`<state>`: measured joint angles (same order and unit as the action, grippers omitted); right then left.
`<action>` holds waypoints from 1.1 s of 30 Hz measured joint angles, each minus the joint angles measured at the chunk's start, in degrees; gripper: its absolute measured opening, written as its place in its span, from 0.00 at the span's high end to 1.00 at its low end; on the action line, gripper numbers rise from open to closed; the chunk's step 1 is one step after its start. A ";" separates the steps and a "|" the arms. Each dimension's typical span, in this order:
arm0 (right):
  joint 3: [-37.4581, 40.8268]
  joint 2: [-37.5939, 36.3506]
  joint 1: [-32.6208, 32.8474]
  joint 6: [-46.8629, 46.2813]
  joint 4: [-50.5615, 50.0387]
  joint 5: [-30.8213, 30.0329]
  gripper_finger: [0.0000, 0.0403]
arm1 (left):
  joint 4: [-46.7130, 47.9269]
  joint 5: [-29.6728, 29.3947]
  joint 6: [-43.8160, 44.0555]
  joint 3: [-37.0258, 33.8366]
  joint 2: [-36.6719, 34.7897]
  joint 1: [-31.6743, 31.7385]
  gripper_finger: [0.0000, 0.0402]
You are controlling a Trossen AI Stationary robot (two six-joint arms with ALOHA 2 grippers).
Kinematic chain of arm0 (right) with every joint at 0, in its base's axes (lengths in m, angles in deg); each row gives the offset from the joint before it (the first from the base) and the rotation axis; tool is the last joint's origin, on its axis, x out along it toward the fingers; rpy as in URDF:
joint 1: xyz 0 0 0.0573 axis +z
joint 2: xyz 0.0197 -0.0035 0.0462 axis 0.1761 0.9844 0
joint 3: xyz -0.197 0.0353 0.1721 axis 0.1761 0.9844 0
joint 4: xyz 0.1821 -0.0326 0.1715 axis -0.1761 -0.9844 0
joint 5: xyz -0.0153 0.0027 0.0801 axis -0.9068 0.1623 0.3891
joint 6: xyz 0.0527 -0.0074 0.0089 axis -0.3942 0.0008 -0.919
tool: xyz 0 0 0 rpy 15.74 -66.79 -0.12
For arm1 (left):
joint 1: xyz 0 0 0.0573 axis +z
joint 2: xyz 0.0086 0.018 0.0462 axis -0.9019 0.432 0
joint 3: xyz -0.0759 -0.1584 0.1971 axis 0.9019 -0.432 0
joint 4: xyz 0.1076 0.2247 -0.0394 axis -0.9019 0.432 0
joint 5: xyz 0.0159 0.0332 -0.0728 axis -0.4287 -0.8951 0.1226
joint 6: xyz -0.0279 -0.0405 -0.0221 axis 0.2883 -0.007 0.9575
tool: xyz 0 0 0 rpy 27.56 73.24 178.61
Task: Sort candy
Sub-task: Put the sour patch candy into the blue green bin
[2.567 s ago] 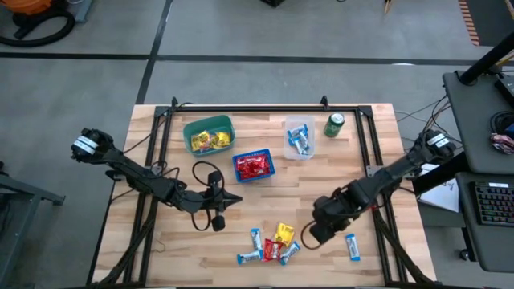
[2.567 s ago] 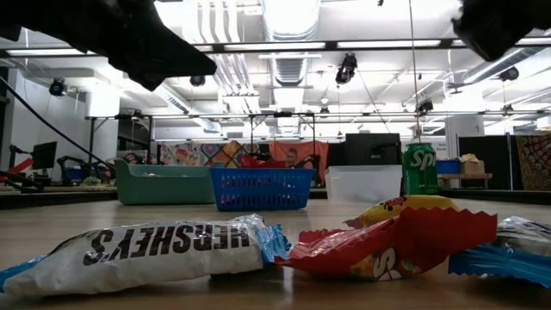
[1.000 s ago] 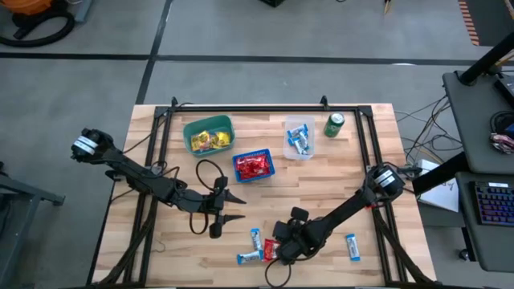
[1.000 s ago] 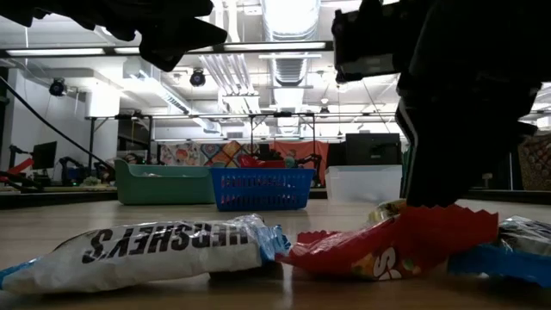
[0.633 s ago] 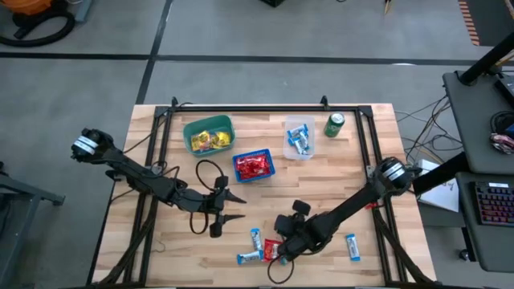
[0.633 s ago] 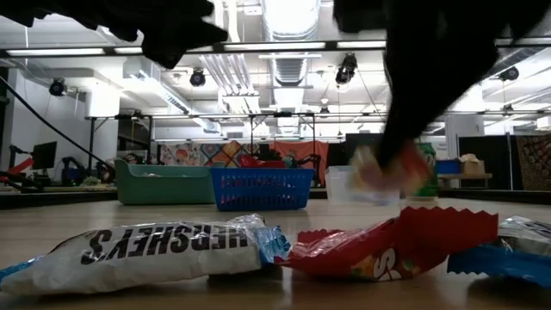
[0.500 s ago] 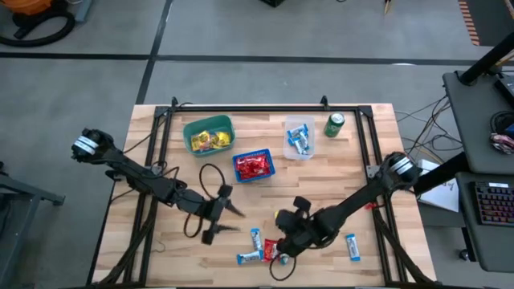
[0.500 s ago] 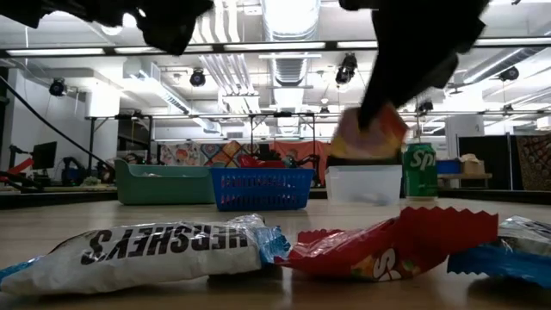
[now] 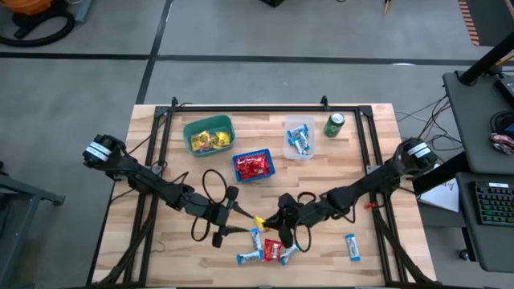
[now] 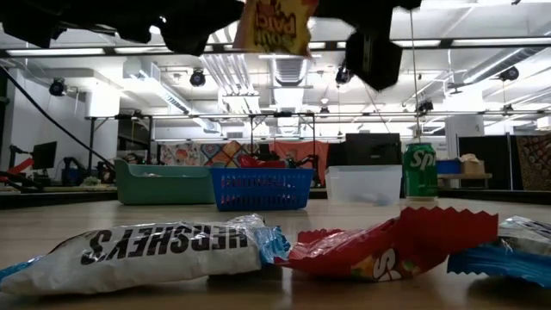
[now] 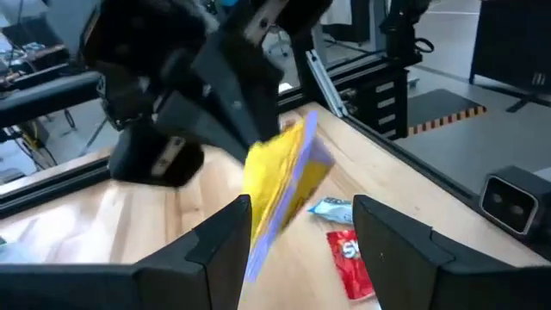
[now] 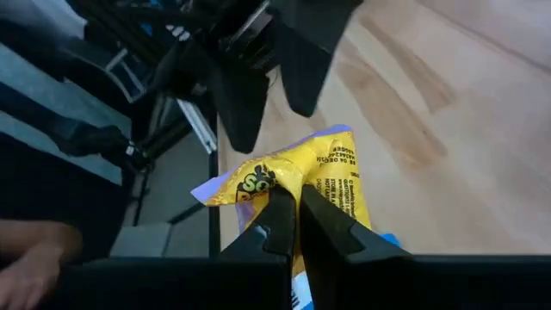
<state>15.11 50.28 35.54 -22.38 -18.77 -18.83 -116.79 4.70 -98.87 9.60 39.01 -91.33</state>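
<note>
Wooden planks make up the bench (image 9: 353,168), framed by dark rails, with three containers near its far side: a green basket (image 9: 208,134) of yellow candies, a blue basket (image 9: 254,166) of red ones and a clear tub (image 9: 300,138) of blue-and-white bars, a green drink can (image 9: 334,124) just beside the tub. Above the middle of the bench the right end effector (image 9: 269,221) is pinched shut on a yellow candy (image 9: 259,220), holding it in the air by one edge — the right wrist view shows the wrapper (image 12: 301,185) squeezed between the two fingers. Facing it, the left end effector (image 9: 237,218) has its fingers spread wide with nothing between them, and the yellow packet hangs right in front of that gap, so this looks like a handover. Loose candies (image 9: 269,249) — red and blue-and-white ones — lie in a cluster on the near part of the bench, with one more bar (image 9: 351,246) apart to the right. The risk lies in the exchange: the wrapper is slick and floppy and held only at its edge, so if the right fingers release before the left ones have closed squarely on it, the packet could slip and drop onto the cluster below. The two end effectors are also very close, so a small misjudged approach could knock them together.
</note>
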 joint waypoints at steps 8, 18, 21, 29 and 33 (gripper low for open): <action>2.87 0.04 -1.06 -0.58 4.57 1.78 0.98 | -2.63 -4.82 1.53 1.82 4.26 0.08 0.53; 1.79 0.04 -1.08 1.46 6.50 4.46 0.98 | -2.41 -5.94 0.55 6.75 11.40 0.04 0.55; 1.80 0.02 -1.08 2.51 6.43 4.37 0.98 | -1.83 -5.96 -0.45 7.32 11.69 -0.09 0.60; 1.75 0.00 -1.24 3.93 5.54 3.87 0.98 | 0.73 -6.01 0.35 7.41 10.52 -0.15 0.94; 1.67 -0.02 -1.39 3.96 3.60 1.84 0.98 | 1.30 -6.05 0.87 7.32 10.39 -0.09 0.97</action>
<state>16.78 50.26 34.16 -18.42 -15.18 -16.99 -115.49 -1.35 -98.00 16.92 49.40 -91.41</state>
